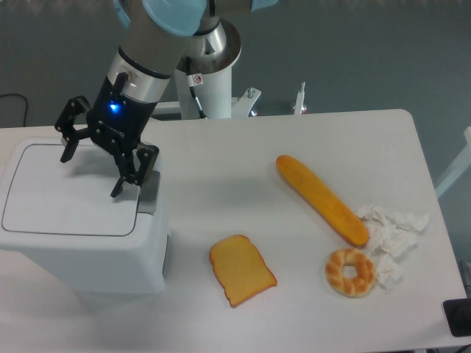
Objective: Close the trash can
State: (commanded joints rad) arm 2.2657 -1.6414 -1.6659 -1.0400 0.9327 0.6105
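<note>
Trash can (81,243) sits lower left of frame, lid looks flat, so the closing step seems nearly done. Gripper (92,170) splayed wide, empty, over lid's upper right w/ one finger near grey latch tab (149,193). Next prob: press lid/latch, then lift off. Can't tell if latch is engaged; can's left edge cut off

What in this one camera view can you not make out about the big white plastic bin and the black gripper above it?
- Large white plastic trash can: inside hidden by its flat lid; left side cut by the frame edge.
- Grey latch tab: whether engaged is too small to tell.
- Black two-finger gripper: contact with lid unclear from above.
</note>
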